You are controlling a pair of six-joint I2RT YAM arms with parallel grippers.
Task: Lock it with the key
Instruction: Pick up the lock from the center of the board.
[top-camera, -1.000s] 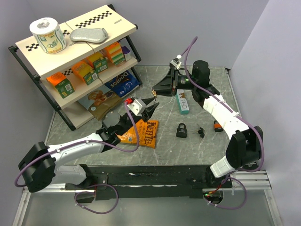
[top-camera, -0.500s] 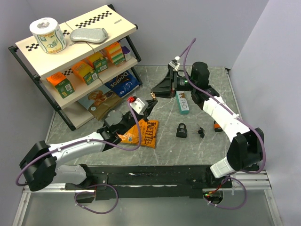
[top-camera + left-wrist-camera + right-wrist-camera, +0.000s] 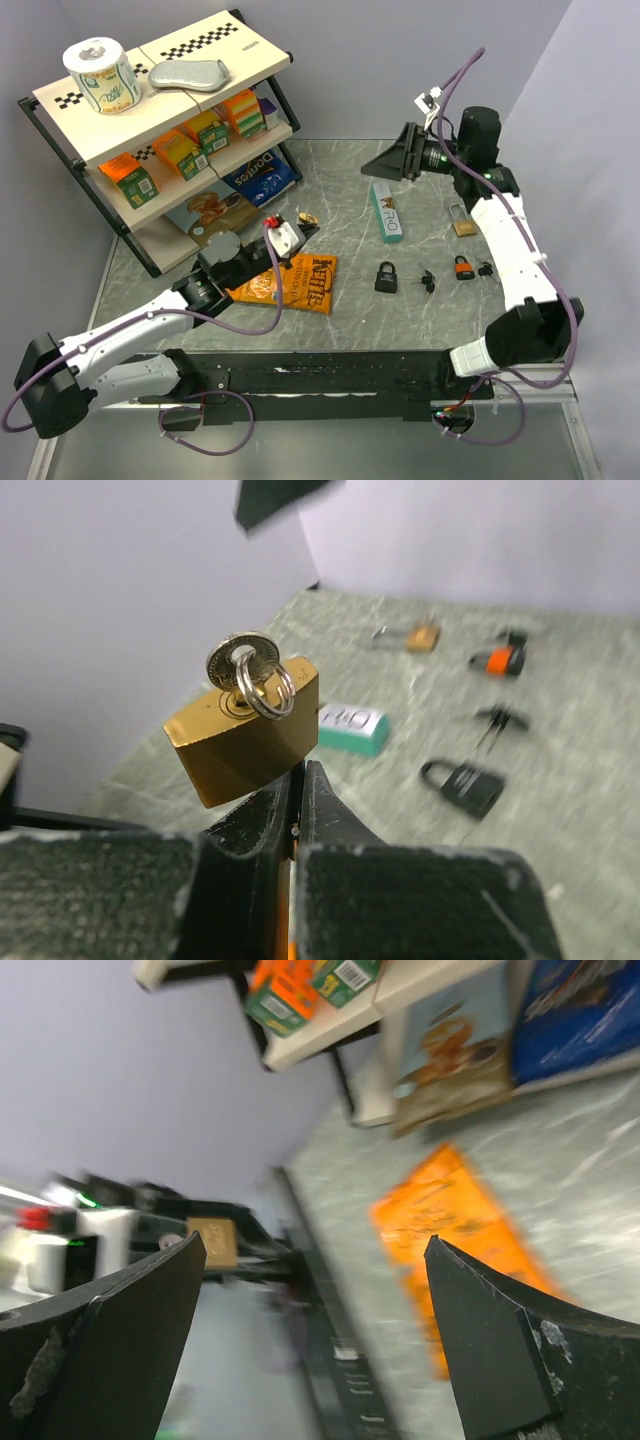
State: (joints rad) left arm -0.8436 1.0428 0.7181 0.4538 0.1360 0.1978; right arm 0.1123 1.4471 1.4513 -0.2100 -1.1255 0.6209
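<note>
**A:** Where is the lock?

**B:** The brass padlock [image 3: 245, 742] is up off the table, just left of centre in the overhead frame and a little up-frame of the Kettle chips bag [image 3: 315, 285]. The left gripper [image 3: 297, 780] has it pinched from below, jaws pressed tight together on its lower end.

**A:** And the key?

**B:** The key [image 3: 238, 662] stands in the keyhole on the upturned face, with a split ring [image 3: 270, 692] through its head.

**A:** The other pincer?

**B:** The right gripper [image 3: 385, 164] hangs in the upper right of the overhead frame, near the far end of the teal box [image 3: 387, 216]. Its fingers are spread wide, with nothing between them.

**A:** What lies on the table?

**B:** To the lower right of centre there is a black padlock [image 3: 386, 277] with loose keys [image 3: 427, 281] beside it. Further right are an orange padlock [image 3: 464, 268] and a small brass lock [image 3: 461, 224].
</note>
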